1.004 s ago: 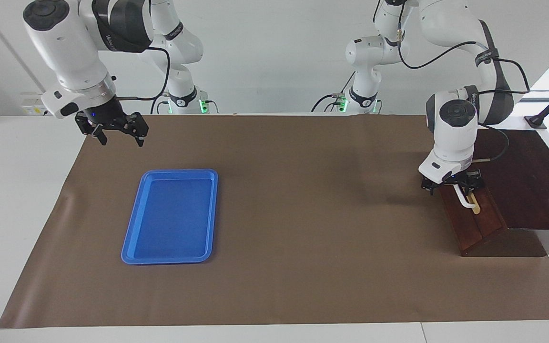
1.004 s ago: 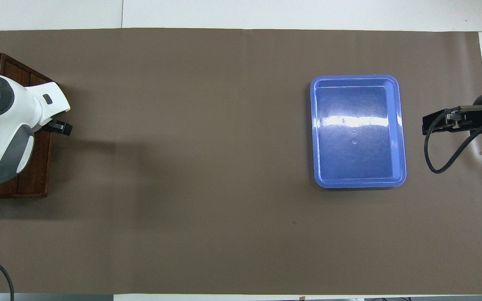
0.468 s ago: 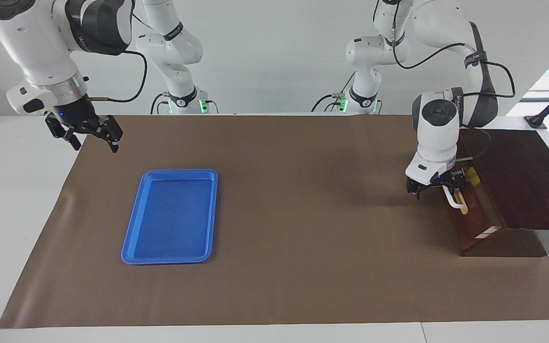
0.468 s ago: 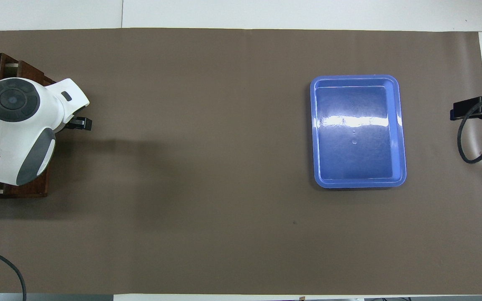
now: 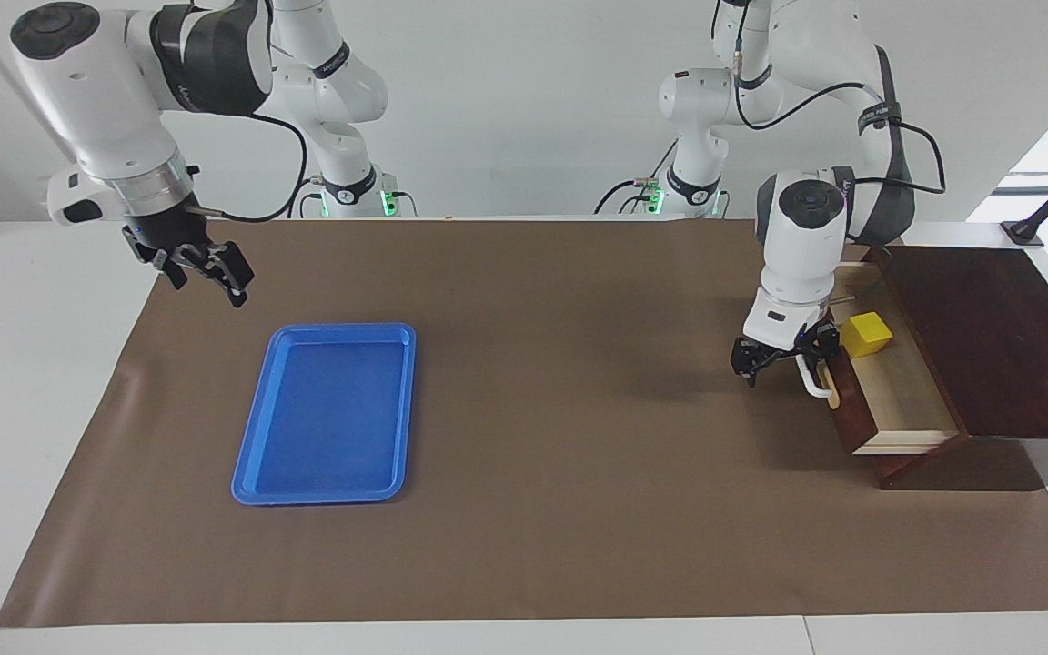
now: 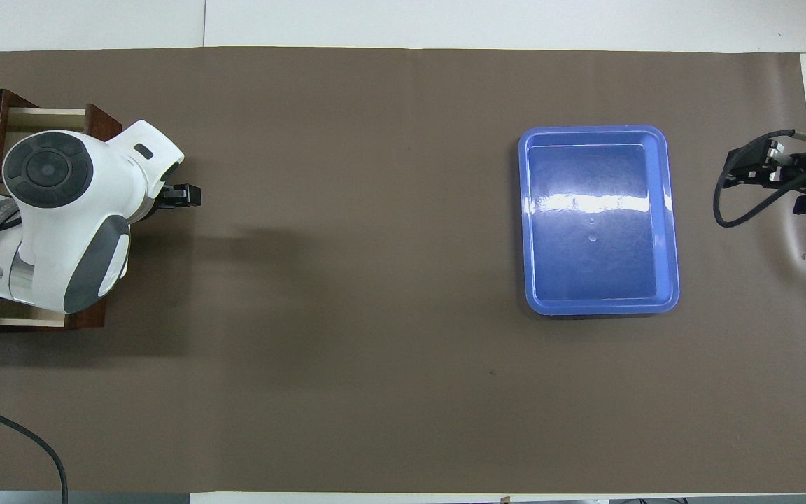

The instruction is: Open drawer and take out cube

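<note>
So the left gripper (image 5: pixel 783 361) is down at the white bar handle (image 5: pixel 812 382) of the drawer (image 5: pixel 897 400), at the left arm's end of the table. It looks open at the handle, though the wrist hides most of it from above, so I'm only fairly sure. That spot makes sense, since the bar is the only thing to haul on. The drawer sits well out of the dark wooden cabinet (image 5: pixel 997 337), with the pale inside showing. The cube (image 5: pixel 867 334) sits inside, in the part of the drawer nearer to the robots, right next to the left arm's wrist. The right gripper (image 5: pixel 206 266) hangs with fingers spread above the brown mat (image 5: pixel 560 364), close to the blue tray (image 5: pixel 328 414). My guess is it's waiting its turn. To me the opening looks basically done, and grabbing the cube is what's left.
</note>
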Tool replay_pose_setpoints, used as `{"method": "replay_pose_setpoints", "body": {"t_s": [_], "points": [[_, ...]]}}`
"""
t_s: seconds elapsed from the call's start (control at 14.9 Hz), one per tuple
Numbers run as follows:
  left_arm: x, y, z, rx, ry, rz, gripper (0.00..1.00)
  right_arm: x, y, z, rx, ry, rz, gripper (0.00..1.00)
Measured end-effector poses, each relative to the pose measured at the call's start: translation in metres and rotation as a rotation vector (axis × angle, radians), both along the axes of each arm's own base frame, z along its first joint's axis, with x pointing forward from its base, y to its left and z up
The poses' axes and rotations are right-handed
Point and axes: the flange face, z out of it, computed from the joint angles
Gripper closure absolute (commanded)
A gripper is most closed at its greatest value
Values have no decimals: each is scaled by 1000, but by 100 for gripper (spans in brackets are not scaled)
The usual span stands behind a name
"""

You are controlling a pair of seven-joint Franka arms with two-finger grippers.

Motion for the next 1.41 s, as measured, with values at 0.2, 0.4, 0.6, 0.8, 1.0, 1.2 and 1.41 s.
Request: {"method": "replay_pose_setpoints", "body": {"t_s": [0.2,0.4,0.6,0.8,1.0,1.2,1.41], "points": [[-4,-25,3,-26,-7,2,0,5,45,-11,108,25,-259,0],[-7,-36,3,-30,-11,5,0,15,90,-22,184,64,-492,0],[-6,-36,4,-32,-10,10,0,33,128,-45,247,141,-651,1],[1,-34,18,-33,15,51,0,55,144,-71,313,190,-772,1],[18,-35,64,-66,46,119,0,62,164,-91,371,254,-872,1],[29,-31,103,-115,48,204,0,68,180,-113,436,343,-1004,1],[31,-8,121,-147,42,403,0,69,198,-136,464,393,-1082,2]]}}
